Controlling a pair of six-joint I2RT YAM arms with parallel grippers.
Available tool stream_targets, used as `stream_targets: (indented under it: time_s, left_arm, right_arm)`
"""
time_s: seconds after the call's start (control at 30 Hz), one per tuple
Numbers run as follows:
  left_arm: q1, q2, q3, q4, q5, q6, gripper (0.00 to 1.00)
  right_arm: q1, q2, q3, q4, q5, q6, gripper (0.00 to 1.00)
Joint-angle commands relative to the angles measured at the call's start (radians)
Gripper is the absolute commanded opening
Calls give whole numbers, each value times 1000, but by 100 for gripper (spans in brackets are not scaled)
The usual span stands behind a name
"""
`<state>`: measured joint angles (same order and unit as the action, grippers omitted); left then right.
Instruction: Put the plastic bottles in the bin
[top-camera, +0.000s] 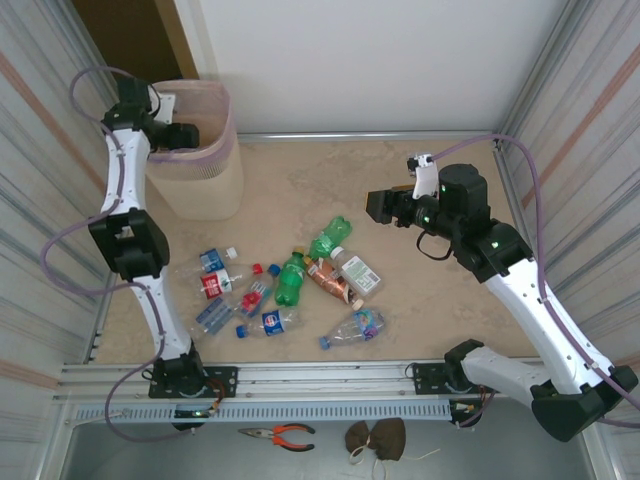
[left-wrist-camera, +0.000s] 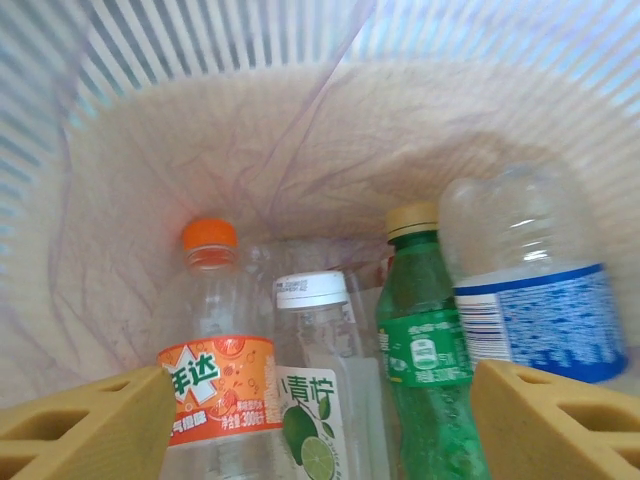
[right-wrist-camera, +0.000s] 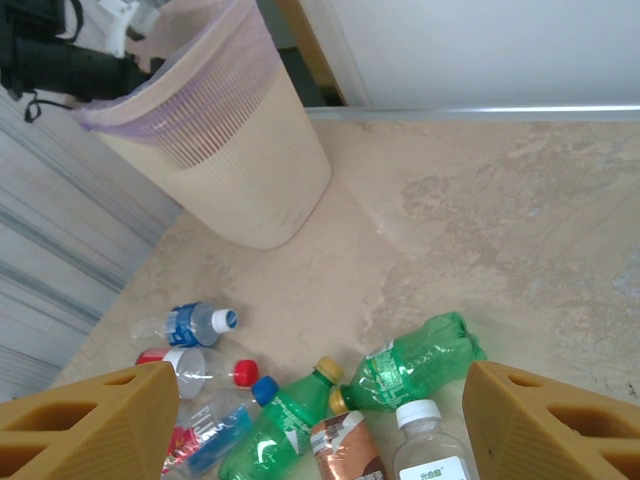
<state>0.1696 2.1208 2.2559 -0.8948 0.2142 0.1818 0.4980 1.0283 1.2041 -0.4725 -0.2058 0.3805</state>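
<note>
The pale pink bin (top-camera: 205, 185) stands at the far left. My left gripper (top-camera: 184, 136) hangs open over its rim. In the left wrist view the left gripper (left-wrist-camera: 320, 435) looks down into the bin (left-wrist-camera: 200, 60), where an orange-capped bottle (left-wrist-camera: 210, 370), a white-capped lime-label bottle (left-wrist-camera: 315, 400), a green bottle (left-wrist-camera: 430, 380) and a blue-label clear bottle (left-wrist-camera: 530, 290) lie. Several more plastic bottles (top-camera: 291, 280) are scattered on the floor. My right gripper (top-camera: 380, 207) hovers open and empty over bare floor to the right of them, and the right wrist view shows two green bottles ahead of the right gripper (right-wrist-camera: 320, 430).
Corrugated walls close in both sides, and a metal rail (top-camera: 320, 380) runs along the near edge. Orange-handled pliers (top-camera: 280, 435) and a brown object (top-camera: 376, 437) lie beyond the rail. Bare floor stretches between the bin and my right arm.
</note>
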Motion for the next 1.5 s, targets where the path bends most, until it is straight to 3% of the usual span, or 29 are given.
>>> stream_targets:
  time_s: [0.0,0.3,0.5,0.9,1.3,1.47]
  left_arm:
    - [5,-117,34,-23,60,-14,77]
    - [-44,-248,43,-123,135,11,75]
    - [-147,-359,-15,-222,149,150,72]
    - [-467,-586,-436,-312,-157,367,69]
    - [-522,-565,-816,-239,-343,319,63]
    - [-522,-481,-868,-201,-414,312,63]
  right_arm:
    - [1,-11,28,11,-6,-26,74]
    - [-1,-18,38,2,-9,-38,74]
    - [-12,-29,31,-4,-28,-51,74]
    - [-71,-63,9,0,-93,-58,75]
    - [-82,-79,2,-5,-109,-56,75]
    - [-82,-82,-2,-5,-108,-51,74]
